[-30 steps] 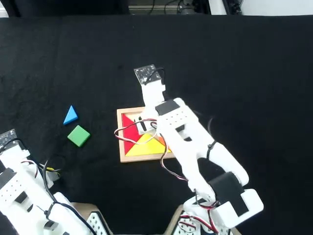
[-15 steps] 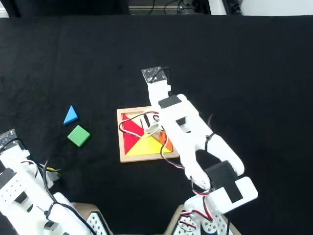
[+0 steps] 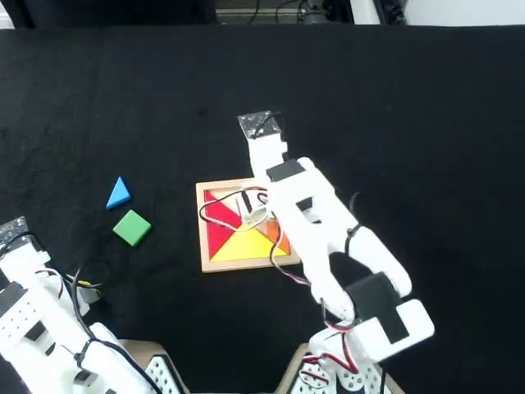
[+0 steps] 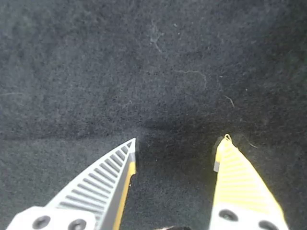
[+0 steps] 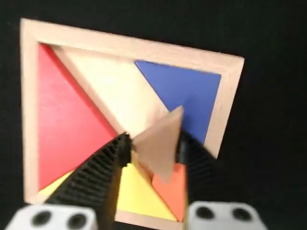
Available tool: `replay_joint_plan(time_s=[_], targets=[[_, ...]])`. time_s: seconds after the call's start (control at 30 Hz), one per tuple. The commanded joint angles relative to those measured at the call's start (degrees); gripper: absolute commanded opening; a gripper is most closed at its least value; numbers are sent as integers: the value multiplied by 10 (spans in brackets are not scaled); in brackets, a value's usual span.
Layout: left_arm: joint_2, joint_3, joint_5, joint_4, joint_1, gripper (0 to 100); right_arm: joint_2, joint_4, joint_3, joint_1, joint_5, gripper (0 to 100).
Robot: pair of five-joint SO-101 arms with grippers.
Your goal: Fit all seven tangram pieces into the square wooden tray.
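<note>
Covering the whole worktop is a black, slightly fuzzy cloth, flecked with lint and stray threads ahead of the left gripper, whose fingers are spread wide just above it. Past the cloth's far edge, a narrow strip of room shows dark cables and a pale wall. The right gripper hangs over the square wooden tray, its fingers opening around a pale tan triangle that lies loose and tilted between them; whether the piece touches the tray floor I cannot tell. Below the fingers, inside the tray, lie a red triangle, a dark blue triangle, a yellow piece and an orange piece, with bare wood beyond the fingertips. Well apart from both pairs of fingers, a light blue triangle and a green square lie near each other on the cloth.
</note>
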Motion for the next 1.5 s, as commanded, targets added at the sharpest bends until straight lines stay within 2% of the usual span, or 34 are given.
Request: replay_joint_plan(time_s=[0.0, 0.43, 0.6, 0.67, 0.87, 1.0, 1.47], targets=[[-5, -2, -4, -10, 6, 267, -48, 0, 3, -36, 40, 194], [-5, -2, -4, -10, 6, 267, -55, -17, 2, -46, 51, 190], [-5, -2, -4, -10, 6, 267, -54, -69, 0, -43, 82, 5], [-5, -2, -4, -10, 6, 267, -54, -71, 0, -45, 95, 32], [-5, 0, -4, -10, 6, 267, -53, -75, 0, -45, 99, 11], [-5, 0, -4, -10, 6, 267, -47, -84, 0, -45, 129, 11], [-5, 0, -4, -10, 6, 267, 121, -29, -119, -43, 131, 11]])
